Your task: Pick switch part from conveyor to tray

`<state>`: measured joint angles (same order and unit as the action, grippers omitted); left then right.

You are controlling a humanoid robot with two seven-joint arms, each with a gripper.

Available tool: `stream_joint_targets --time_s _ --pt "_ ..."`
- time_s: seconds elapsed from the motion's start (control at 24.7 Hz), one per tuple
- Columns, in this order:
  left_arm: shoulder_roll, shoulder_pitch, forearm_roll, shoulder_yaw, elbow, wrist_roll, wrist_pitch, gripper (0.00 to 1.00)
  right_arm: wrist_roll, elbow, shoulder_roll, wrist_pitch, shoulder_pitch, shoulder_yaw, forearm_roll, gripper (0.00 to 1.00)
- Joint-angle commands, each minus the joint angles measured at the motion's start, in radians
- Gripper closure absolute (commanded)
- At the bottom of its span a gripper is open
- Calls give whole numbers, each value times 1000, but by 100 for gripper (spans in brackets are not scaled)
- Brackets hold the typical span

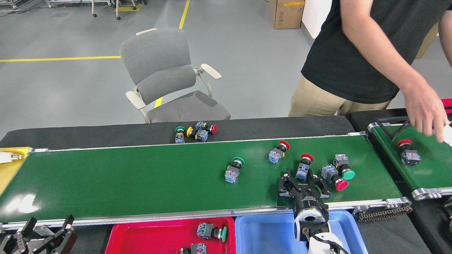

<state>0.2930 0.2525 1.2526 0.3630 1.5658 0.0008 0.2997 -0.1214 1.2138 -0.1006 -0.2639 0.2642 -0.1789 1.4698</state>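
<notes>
Green conveyor [141,183], switch part [303,168]: no legible writing

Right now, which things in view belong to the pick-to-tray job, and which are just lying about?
Job:
conveyor
five switch parts on it, nearest one red-capped
right pincer, open over the belt
red tray
blue tray

Lying about:
grey chair
switch cluster on the black ledge
cardboard box
left pincer, idle

You see a grey floor [63,84] with yellow lines [56,59], a grey office chair [169,81] with cream armrests, and a cardboard box [286,14] by a white wall [319,17].
</notes>
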Motion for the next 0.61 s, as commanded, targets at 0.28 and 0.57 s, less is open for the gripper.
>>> stream_joint_targets --time_s 0.28,0.57 --pt "8 -7 2 8 10 2 -1 0 9 199 52 238 -69 -221 -3 86" --pt "8 -19 8 -33 23 2 13 0 28 348 47 903 -210 -267 -11 25"
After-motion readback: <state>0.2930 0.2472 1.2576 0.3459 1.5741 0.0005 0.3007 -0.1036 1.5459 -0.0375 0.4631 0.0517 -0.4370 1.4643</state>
